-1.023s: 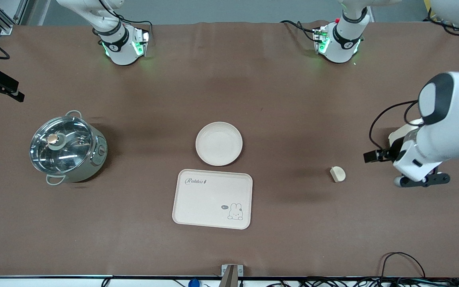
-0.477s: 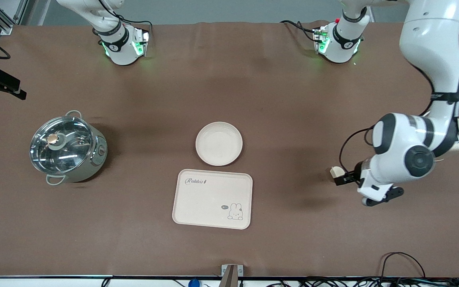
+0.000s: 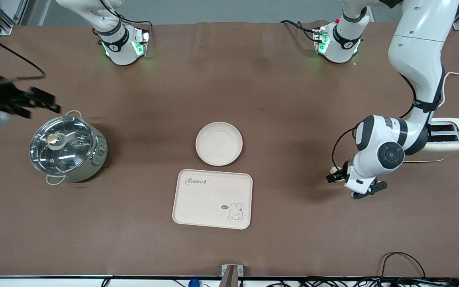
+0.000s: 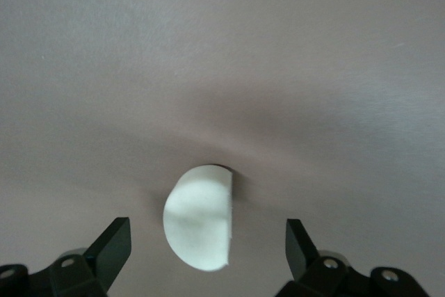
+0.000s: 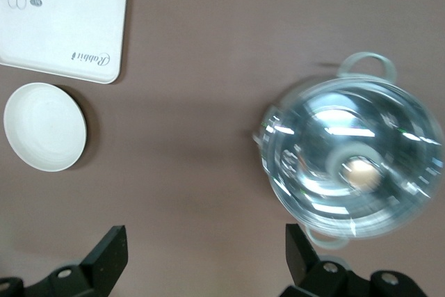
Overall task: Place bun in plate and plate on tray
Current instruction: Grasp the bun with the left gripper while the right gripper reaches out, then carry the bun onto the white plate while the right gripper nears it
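Observation:
The bun [image 4: 198,217], a small cream-white lump, lies on the brown table toward the left arm's end. My left gripper [image 4: 204,248] is open, with one finger on each side of the bun and neither touching it. In the front view the left gripper [image 3: 336,175] covers almost all of the bun. The round plate [image 3: 218,143] is empty at mid-table. The "Rabbit" tray [image 3: 212,198] lies just nearer the camera than the plate, also empty. My right gripper [image 3: 50,103] is open and empty in the air beside the pot. Its wrist view shows the plate [image 5: 45,126] and tray [image 5: 62,22].
A steel pot with a glass lid [image 3: 68,147] stands toward the right arm's end and also shows in the right wrist view [image 5: 354,172]. A cream toaster [image 3: 448,137] stands beside the left arm's elbow. Bare brown table lies between the bun and the plate.
My left arm has swung in and brought its open gripper down over the bun. My right gripper has moved in from the table's edge toward the pot.

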Controlling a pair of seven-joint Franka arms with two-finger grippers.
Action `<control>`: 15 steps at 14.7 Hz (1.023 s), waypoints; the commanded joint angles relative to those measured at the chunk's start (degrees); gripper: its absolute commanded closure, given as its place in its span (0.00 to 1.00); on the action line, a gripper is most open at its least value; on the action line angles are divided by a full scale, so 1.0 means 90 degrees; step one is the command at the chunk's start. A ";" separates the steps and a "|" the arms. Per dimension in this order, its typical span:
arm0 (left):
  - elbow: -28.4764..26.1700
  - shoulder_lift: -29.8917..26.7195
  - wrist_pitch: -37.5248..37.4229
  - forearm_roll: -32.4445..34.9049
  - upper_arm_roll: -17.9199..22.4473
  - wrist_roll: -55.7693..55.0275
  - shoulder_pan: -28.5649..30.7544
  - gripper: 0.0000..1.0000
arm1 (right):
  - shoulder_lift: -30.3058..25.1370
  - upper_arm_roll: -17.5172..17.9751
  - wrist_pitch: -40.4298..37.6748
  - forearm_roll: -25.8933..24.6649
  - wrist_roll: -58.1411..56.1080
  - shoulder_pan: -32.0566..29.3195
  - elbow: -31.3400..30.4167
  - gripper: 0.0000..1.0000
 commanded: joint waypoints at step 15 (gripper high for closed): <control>0.0148 -0.0056 0.0333 0.0107 -0.0229 -0.2816 -0.1111 0.61 | 0.0655 -0.0010 0.3432 0.3860 -0.0883 0.1431 -0.3432 0.00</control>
